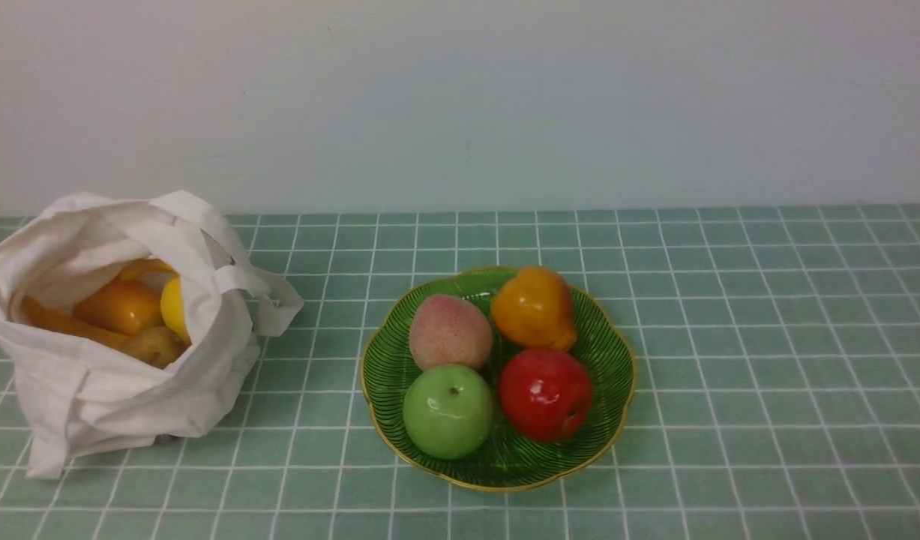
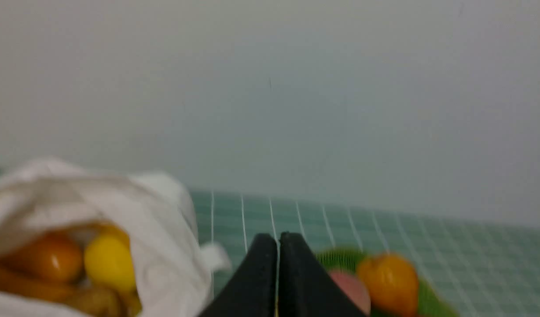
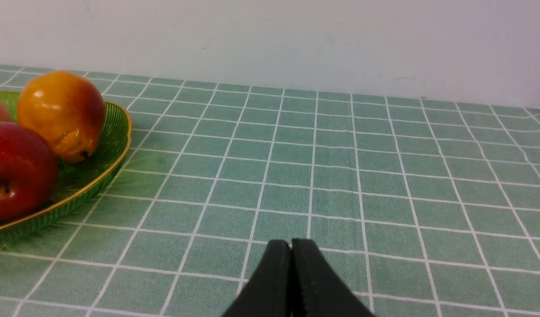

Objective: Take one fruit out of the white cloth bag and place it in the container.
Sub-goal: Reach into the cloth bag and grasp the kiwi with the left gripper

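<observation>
A: Front view?
B: Kiwi (image 1: 154, 345) lies low in the open mouth of the bag (image 1: 130, 397), partly hidden by cloth and other fruit. Plate (image 1: 609, 360) beside the bag. Neither claw in frame.
A: Left wrist?
B: Left claw (image 2: 277, 240) closed, empty, near the bag but apart from it; kiwi blurred.
A: Right wrist?
B: Right claw (image 3: 291, 244) closed, empty; plate cut off at the edge

Left hand (image 2: 277, 242) closed tight, seemingly empty through blur. Right hand (image 3: 291, 248) closed tight, nothing held.
</observation>
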`<state>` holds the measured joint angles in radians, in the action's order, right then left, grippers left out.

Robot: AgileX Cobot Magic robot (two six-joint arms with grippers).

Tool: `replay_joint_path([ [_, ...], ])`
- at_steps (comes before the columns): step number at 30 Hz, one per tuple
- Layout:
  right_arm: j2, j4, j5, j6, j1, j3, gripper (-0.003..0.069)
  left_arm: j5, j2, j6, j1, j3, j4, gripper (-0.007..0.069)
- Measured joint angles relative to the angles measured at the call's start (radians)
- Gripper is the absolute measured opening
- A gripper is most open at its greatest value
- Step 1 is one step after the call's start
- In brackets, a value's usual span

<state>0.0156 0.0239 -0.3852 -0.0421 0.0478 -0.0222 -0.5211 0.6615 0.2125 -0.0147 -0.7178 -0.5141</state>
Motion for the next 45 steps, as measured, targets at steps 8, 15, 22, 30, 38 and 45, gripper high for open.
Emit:
replay_joint_path([
  [8,0.000,0.000,0.000,0.000,0.000,0.000,-0.0015,-0.354,0.543,0.005,0.000,-0.329,0.221,-0.0008],
  [15,0.000,0.000,0.000,0.000,0.000,0.000,-0.0015,-0.455,0.830,-0.017,0.000,-0.524,0.322,-0.0008],
  [22,0.000,0.000,0.000,0.000,0.000,0.000,-0.0015,-0.458,1.001,-0.047,0.000,-0.602,0.393,-0.0008],
  [30,0.000,0.000,0.000,0.000,0.000,0.000,-0.0015,-0.419,1.096,-0.132,0.000,-0.602,0.514,0.0055],
  [38,0.000,0.000,0.000,0.000,0.000,0.000,-0.0015,-0.361,1.156,-0.151,0.000,-0.602,0.525,0.0409],
  [45,0.000,0.000,0.000,0.000,0.000,0.000,-0.0015,-0.364,1.199,-0.186,0.000,-0.602,0.562,0.0624],
])
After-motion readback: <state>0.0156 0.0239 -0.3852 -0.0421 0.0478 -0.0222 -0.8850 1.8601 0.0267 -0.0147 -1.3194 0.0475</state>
